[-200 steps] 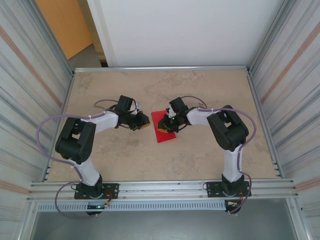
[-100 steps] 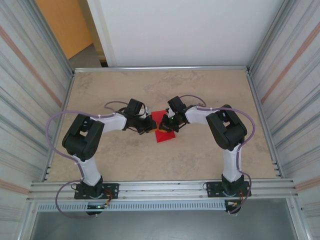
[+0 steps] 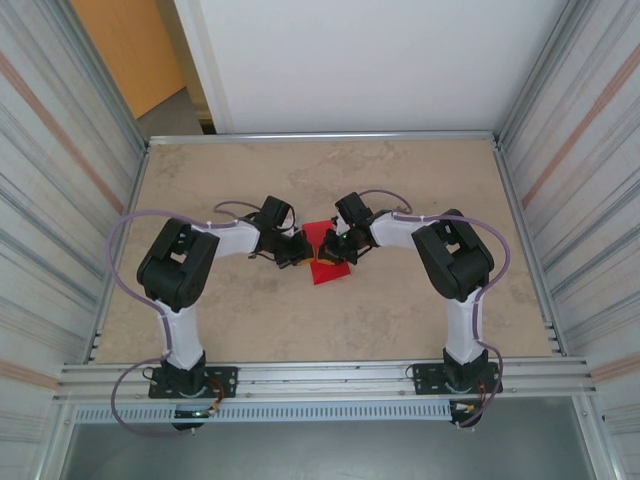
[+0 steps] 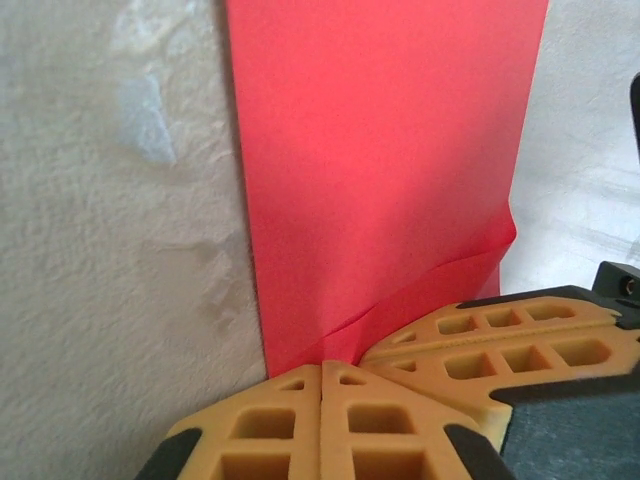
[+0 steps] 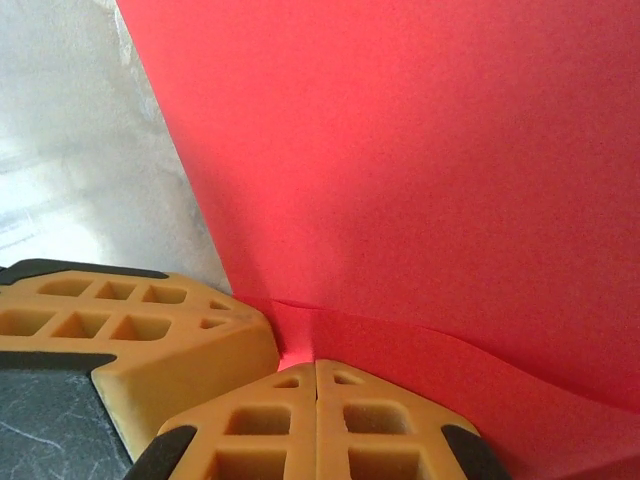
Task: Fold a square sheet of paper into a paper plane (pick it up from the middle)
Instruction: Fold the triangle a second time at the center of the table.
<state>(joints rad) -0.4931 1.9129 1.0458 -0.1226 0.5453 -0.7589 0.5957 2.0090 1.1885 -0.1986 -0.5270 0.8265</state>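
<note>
On the tan table [image 3: 400,170], seen from above, two big arms bend in toward the middle. The left arm [image 3: 180,265] comes in from 9 o'clock and the right arm [image 3: 455,260] from 3 o'clock.

Between them lies the square sheet of paper [image 3: 335,270], bright red, near the middle of the table. The grippers cover much of it, so its top half is hard to make out there. The left gripper [image 3: 298,250] sits at the sheet's 9 o'clock edge. The right gripper [image 3: 332,245] sits over its right side.

Up close, the left gripper [image 4: 322,372] has its two orange fingers pressed tight together. The red sheet [image 4: 380,150] bends up into their tips, with a crease beside them. The right gripper [image 5: 316,368] is pinched tight the same way on the sheet [image 5: 420,150], which bulges in a low wave at 4 o'clock. Each close view is cut off by the red, so the sheet's far corners are out of sight. The other gripper's orange finger shows just beside each one.
</note>
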